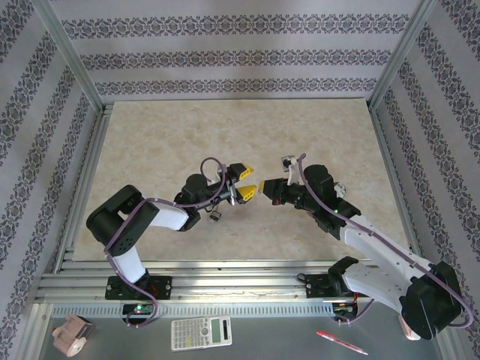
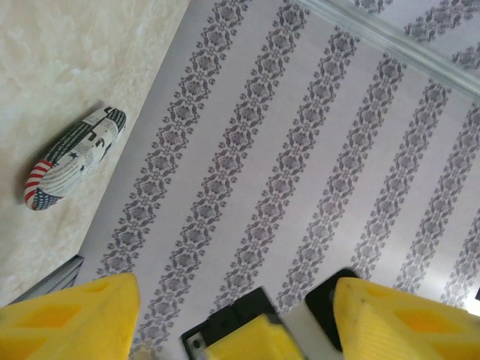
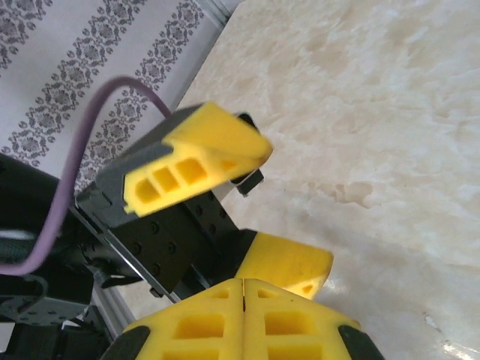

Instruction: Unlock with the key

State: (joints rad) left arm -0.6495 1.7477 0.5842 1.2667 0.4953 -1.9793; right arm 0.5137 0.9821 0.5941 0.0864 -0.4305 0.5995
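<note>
Both arms fold inward, forearms low, wrists aimed at each other at mid-span. My left gripper (image 1: 244,181): jaws stand well apart. My right gripper (image 1: 265,187): fingers (image 3: 225,322) pressed flat together, seam closed, tip pointing into the left's gap. Whether the tips touch, I cannot tell.
</note>
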